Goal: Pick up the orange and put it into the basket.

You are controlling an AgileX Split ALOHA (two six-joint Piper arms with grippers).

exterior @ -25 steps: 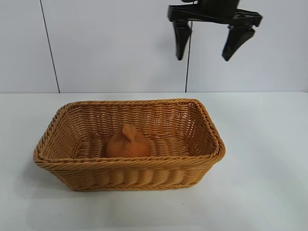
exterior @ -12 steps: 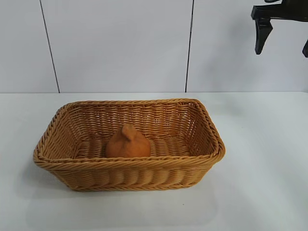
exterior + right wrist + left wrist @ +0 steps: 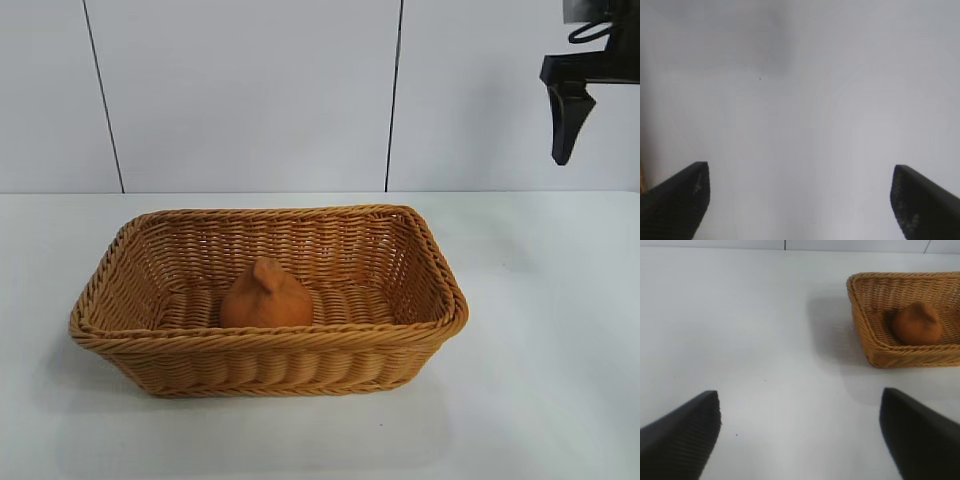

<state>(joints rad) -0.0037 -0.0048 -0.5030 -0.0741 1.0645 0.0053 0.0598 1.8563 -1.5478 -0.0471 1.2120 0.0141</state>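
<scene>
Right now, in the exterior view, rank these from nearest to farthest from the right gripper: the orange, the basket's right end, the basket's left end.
1. Right end of the basket, the side toward the right gripper, which hangs high at the right.
2. The orange, near the basket's middle.
3. Left end of the basket, the far side.

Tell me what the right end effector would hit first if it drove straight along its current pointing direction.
Most likely bare table. The right end effector is open and its wrist view shows only white surface between the fingers; the basket holding the orange sits off to the side.
</scene>
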